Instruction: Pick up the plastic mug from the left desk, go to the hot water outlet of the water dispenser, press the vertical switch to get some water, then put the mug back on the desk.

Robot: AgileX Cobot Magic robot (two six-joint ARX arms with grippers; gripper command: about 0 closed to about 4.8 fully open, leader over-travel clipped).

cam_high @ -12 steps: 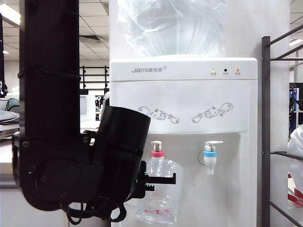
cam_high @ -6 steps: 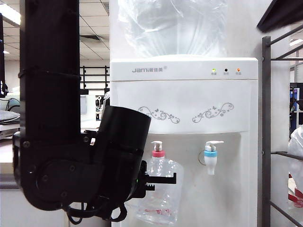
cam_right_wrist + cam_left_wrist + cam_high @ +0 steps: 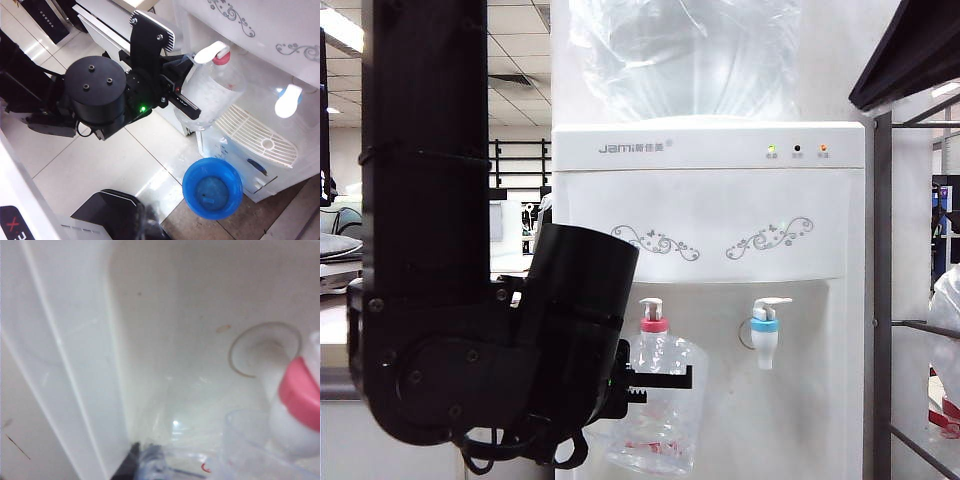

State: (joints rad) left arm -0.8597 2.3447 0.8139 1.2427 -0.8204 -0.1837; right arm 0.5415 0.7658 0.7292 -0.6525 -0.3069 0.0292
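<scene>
The clear plastic mug [image 3: 660, 410] hangs under the hot water outlet [image 3: 653, 326], the red-collared tap of the white water dispenser [image 3: 710, 200]. My left gripper [image 3: 660, 379] is shut on the mug's side. The white vertical switch [image 3: 650, 306] stands upright above the red collar. In the left wrist view the red collar [image 3: 300, 395] sits just above the mug's rim [image 3: 250, 440]. From above, the right wrist view shows the left gripper [image 3: 182, 102] holding the mug [image 3: 212, 92] beneath the switch [image 3: 212, 51]. My right gripper [image 3: 150, 222] is a dark blur, shut and empty. A sliver of the left desk [image 3: 332, 383] shows behind the left arm.
A blue-collared tap [image 3: 764, 335] is to the right of the red one. A white drip tray [image 3: 250, 135] lies below the taps, and a blue basin [image 3: 212, 187] stands on the floor. A dark metal rack [image 3: 882, 280] rises right of the dispenser. The right arm [image 3: 910, 50] crosses the upper right corner.
A dark part of the right arm has come into the exterior view's upper right corner and grown larger. The left arm and the mug have stayed still.
</scene>
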